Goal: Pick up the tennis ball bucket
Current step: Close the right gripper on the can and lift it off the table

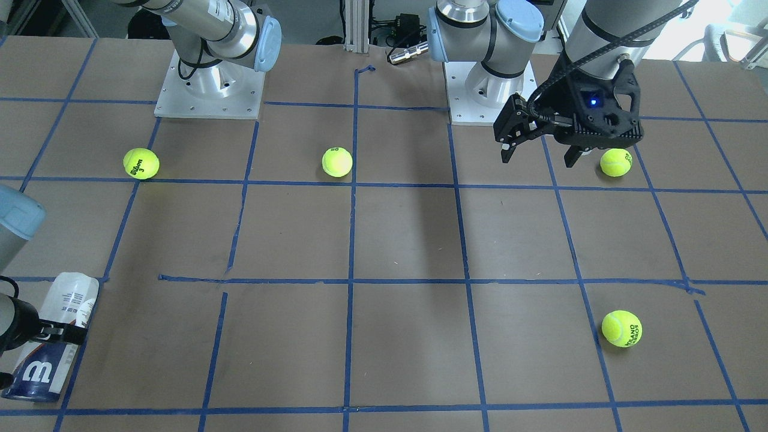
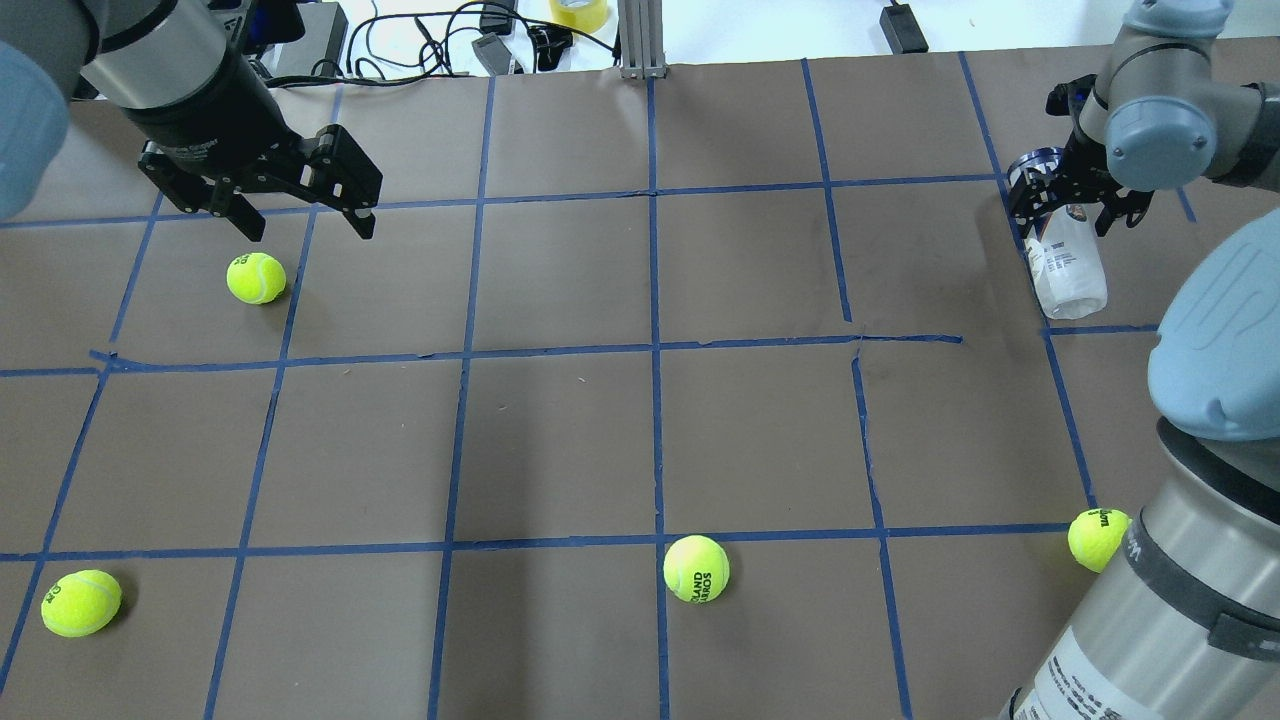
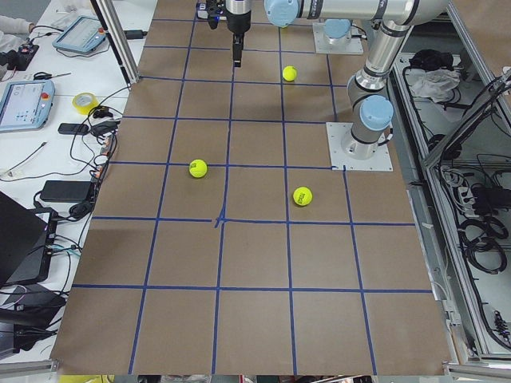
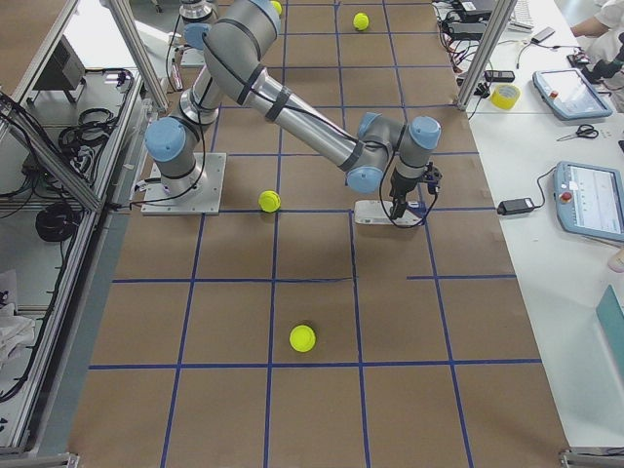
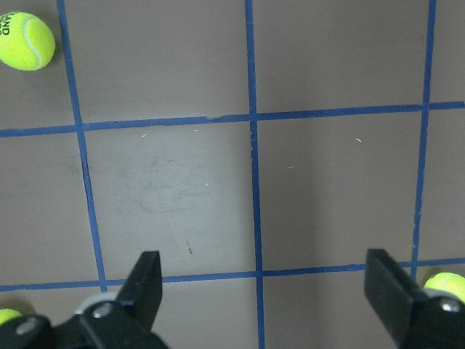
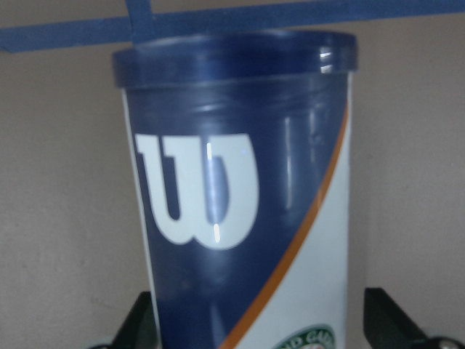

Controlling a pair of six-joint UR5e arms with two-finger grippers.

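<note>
The tennis ball bucket (image 1: 71, 297) lies on its side near the table's far right corner, dark blue rim toward the operators' edge. It also shows in the overhead view (image 2: 1072, 275) and fills the right wrist view (image 6: 232, 218), with its white "W" on navy. My right gripper (image 2: 1065, 215) is open and straddles the can, one finger on each side (image 6: 265, 327); a small gap shows beside one finger. My left gripper (image 2: 305, 225) is open and empty, hovering over the table's left side, also seen in the front view (image 1: 538, 157).
Several yellow-green tennis balls lie loose: one just beside the left gripper (image 2: 256, 277), one front centre (image 2: 695, 568), one front left (image 2: 80, 602), one by the right arm's base (image 2: 1097, 538). Blue tape lines grid the brown table (image 2: 640, 440).
</note>
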